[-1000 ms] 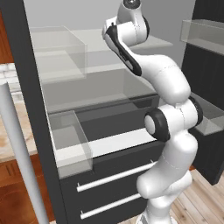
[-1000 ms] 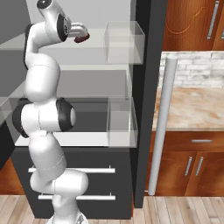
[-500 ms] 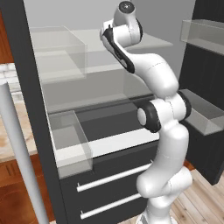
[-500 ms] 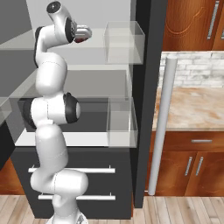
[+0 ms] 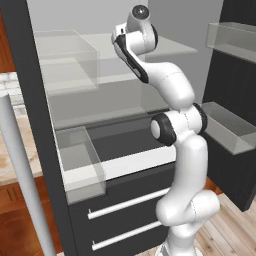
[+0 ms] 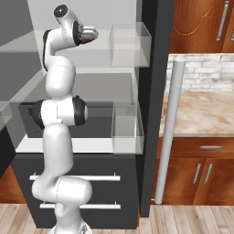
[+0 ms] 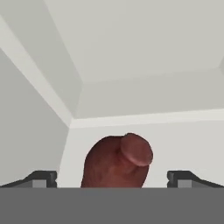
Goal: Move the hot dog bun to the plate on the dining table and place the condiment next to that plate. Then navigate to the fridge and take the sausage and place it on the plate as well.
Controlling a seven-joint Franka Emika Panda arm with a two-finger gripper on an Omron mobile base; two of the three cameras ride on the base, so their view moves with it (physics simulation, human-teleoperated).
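Sausage (image 7: 117, 162): dark reddish-brown, bottom centre of the hand view, its rounded end facing the camera, held in the gripper inside the fridge.
Gripper (image 7: 112, 178): fingers spread wide; the two dark tips sit at lower left and lower right of the hand view with the sausage between them, held.
Contact: both fingers hold the sausage.
Arm: rises from the lower right of the left base view and the lower left of the right base view, bends at a dark joint mid-frame, and reaches into the upper part of the open fridge (image 6: 151, 91).
Hand in base views: near the top centre of the left base view and upper left of the right base view, level with the top shelf (image 5: 150, 52).
Door bins (image 6: 129, 43): clear, upper centre and middle of the right base view.
Drawers (image 5: 125, 215): dark fronts with silver bars, bottom of the left base view.
Counter (image 6: 201, 109): beige marble-look top over brown cabinets, right side of the right base view.
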